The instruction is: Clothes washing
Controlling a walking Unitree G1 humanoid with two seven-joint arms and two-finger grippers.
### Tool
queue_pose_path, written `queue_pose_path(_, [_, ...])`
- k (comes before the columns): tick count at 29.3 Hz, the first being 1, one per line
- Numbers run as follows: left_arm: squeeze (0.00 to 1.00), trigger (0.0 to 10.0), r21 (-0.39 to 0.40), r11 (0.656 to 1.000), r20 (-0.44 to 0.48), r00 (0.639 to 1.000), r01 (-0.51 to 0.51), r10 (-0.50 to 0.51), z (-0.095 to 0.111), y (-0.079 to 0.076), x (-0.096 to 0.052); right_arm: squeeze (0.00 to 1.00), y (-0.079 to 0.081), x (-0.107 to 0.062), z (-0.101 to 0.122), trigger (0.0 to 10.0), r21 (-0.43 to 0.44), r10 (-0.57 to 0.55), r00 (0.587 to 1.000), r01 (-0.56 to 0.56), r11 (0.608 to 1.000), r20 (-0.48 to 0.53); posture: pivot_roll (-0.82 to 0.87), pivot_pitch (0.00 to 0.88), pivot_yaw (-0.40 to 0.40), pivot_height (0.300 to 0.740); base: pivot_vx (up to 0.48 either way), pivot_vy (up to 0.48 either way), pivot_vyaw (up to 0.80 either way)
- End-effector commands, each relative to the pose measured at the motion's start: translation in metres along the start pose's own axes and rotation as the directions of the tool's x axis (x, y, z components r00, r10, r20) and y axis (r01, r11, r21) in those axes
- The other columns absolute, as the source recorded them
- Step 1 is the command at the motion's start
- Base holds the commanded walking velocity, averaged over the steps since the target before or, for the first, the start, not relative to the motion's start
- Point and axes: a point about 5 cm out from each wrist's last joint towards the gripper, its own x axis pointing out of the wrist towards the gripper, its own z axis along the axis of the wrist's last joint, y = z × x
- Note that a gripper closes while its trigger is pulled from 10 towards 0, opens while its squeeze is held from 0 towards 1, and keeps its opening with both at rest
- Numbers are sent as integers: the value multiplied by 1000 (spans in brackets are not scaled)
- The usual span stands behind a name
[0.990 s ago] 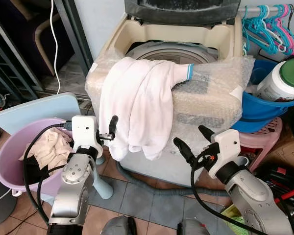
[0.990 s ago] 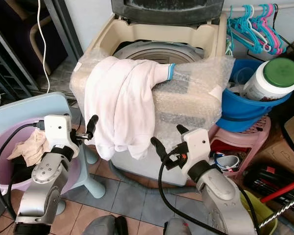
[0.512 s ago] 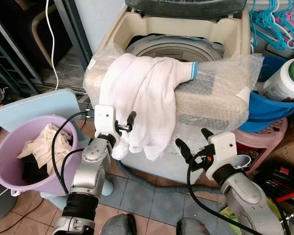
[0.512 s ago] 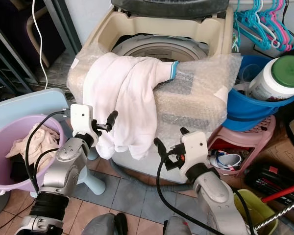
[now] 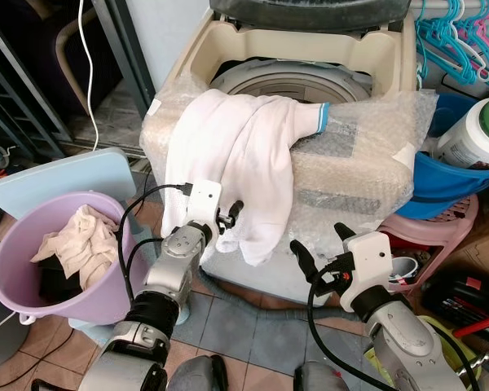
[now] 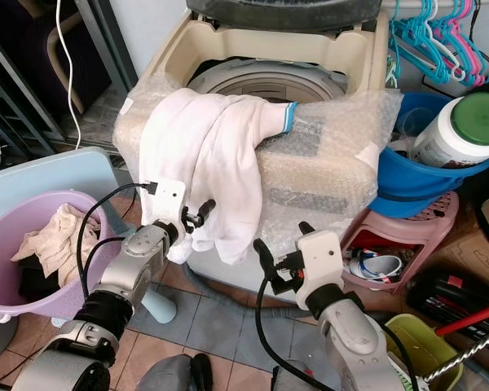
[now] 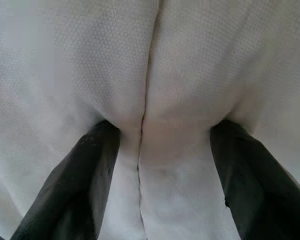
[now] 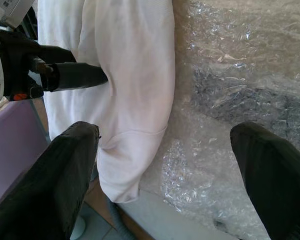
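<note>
No text, label, brand or number can be read anywhere here. The white tub with the green lid (image 5: pixel 479 130) carries a label, but its print is too small and blurred to make out.

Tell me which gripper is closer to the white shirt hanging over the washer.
Left. The left gripper presses open fingers into the white shirt's hanging fabric; the right gripper hovers open, below and apart from it.

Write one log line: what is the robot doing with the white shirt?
left gripper: open, pressed into white shirt | right gripper: open, apart | washing machine: lid up
</note>
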Motion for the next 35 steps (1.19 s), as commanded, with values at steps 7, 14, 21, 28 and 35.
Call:
queue_pose_path(7, [0, 0, 19, 999, -22, 999, -35, 35, -7, 11, 5, 0, 2, -2, 3, 10000, -7, -6, 1000, 6, 1000, 2, -187, 138, 103, 740, 0, 0, 0])
queue_pose_path(14, [0, 0, 22, 998, 40, 998, -54, 54, 5, 14, 9, 0, 1, -3, 3, 10000, -12, -18, 1000, 18, 1000, 2, -194, 139, 106, 740, 0, 0, 0])
queue_pose_path(21, [0, 0, 20, 999, 109, 993, -35, 32, 12, 13, 8, 0, 1, -1, 3, 10000, -15, -22, 1000, 22, 1000, 2, -190, 136, 105, 740, 0, 0, 0])
queue_pose_path(28, [0, 0, 18, 999, 210, 977, -27, 22, 23, 8, 3, 0, 1, 1, 3, 10000, -18, -21, 1000, 21, 1000, 4, -181, 127, 108, 740, 0, 0, 0])
queue_pose_path(35, [0, 0, 60, 997, 365, 931, -52, 27, 43, 5, -18, 0, 0, 3, 3, 10000, -19, -27, 1000, 27, 999, 10, -170, 117, 118, 740, 0, 0, 0])
